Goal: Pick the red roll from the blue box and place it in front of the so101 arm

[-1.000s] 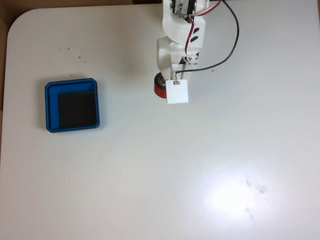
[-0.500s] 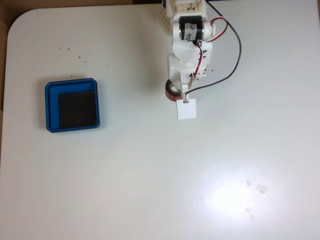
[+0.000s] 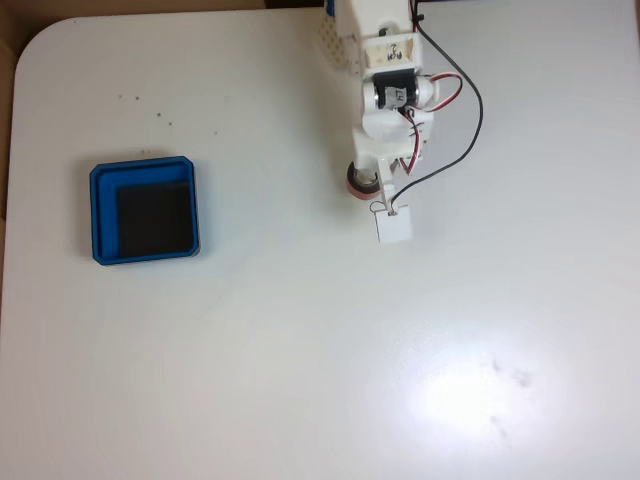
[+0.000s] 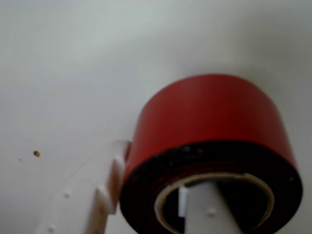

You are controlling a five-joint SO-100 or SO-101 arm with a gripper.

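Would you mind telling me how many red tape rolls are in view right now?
1. The ring-shaped red tape roll is held by the white gripper, one finger through its hole, over the white table, away from the shallow blue plastic tray, which holds none.

In the fixed view, the so101 arm (image 3: 385, 110) covers part of the red roll (image 3: 357, 183), and the arm's base runs off the top edge. The gripper (image 3: 378, 190) is in view at the arm's end there. In the wrist view, the red roll (image 4: 209, 126) is blurred and cut off at the bottom, as are the white fingers (image 4: 97, 195); contact with the table cannot be told.
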